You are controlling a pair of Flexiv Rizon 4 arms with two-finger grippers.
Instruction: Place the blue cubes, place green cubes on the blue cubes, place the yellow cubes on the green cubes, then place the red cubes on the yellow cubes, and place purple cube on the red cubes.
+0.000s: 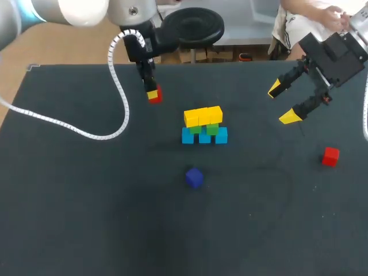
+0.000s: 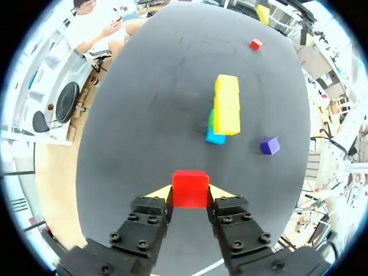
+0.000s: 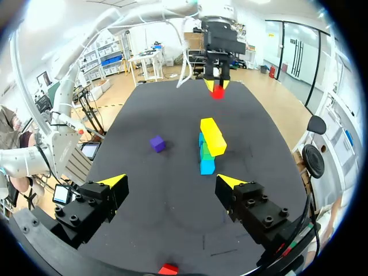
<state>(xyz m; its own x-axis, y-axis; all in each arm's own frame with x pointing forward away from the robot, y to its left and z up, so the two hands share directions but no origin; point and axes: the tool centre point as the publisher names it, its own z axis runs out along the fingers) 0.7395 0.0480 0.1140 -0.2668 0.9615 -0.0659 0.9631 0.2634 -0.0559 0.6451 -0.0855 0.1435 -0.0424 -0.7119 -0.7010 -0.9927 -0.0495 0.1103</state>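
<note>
A stack stands mid-table: blue cubes (image 1: 204,136) at the base, green cubes (image 1: 203,129) on them, yellow cubes (image 1: 203,115) on top. My left gripper (image 1: 153,93) is behind and left of the stack, shut on a red cube (image 2: 190,188) that sits between its yellow tips, lifted off the table. The stack (image 2: 225,106) lies ahead of it. My right gripper (image 1: 283,102) hangs open and empty to the right of the stack. A second red cube (image 1: 330,156) lies at the right, and a purple cube (image 1: 194,177) lies in front of the stack.
A white coiled cable (image 1: 118,80) hangs from my left arm and trails across the left side of the black table (image 1: 86,201). Bare table surface lies to the left and at the front.
</note>
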